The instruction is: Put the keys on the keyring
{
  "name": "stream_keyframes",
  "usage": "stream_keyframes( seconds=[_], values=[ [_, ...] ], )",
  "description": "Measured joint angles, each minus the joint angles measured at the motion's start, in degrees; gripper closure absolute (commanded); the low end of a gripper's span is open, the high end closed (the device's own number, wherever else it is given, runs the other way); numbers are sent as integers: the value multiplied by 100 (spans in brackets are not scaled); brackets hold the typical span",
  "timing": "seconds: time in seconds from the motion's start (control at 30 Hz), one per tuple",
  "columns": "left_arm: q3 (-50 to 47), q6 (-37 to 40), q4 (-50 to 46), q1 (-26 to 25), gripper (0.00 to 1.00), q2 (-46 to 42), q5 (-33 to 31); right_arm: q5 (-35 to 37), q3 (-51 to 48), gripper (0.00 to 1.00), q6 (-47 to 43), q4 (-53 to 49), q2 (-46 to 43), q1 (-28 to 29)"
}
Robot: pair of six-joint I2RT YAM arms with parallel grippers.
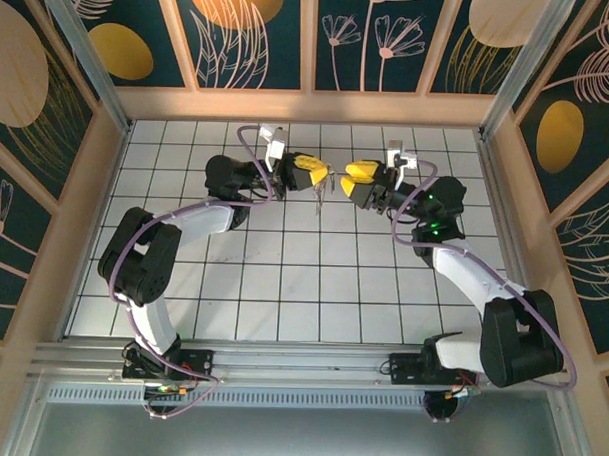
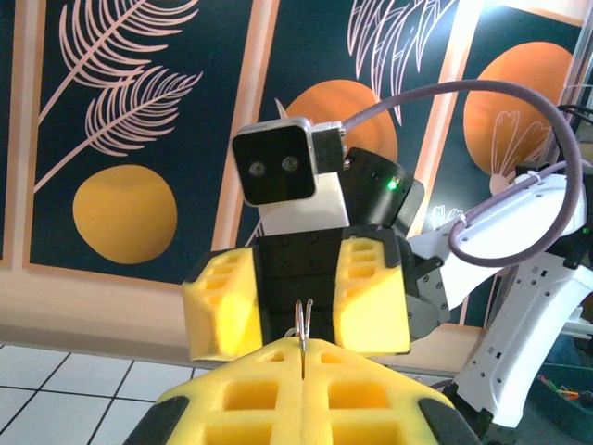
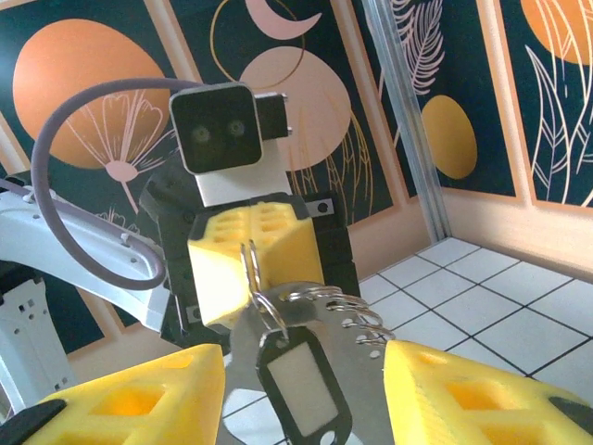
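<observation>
Metal keyring (image 3: pixel 313 298) hangs from the closed left hand (image 3: pixel 248 260), flanked by the open right hand (image 3: pixel 301 389); keys (image 3: pixel 363 366) seem gathered at it, threading unconfirmed.

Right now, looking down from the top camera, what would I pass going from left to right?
Left arm's black elbow → left gripper → keyring dangling at its tip → right gripper → right arm's black wrist with the green light.
</observation>
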Motion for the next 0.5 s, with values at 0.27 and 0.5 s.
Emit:
stream_keyframes(
  seconds=[0.27,0.5],
  values=[
    [0,-208,210,0,100,2,0,-66,66,52,28,170,157,175],
    [2,-282,254,0,100,2,0,-120,208,55,26,212,308,258]
  ],
)
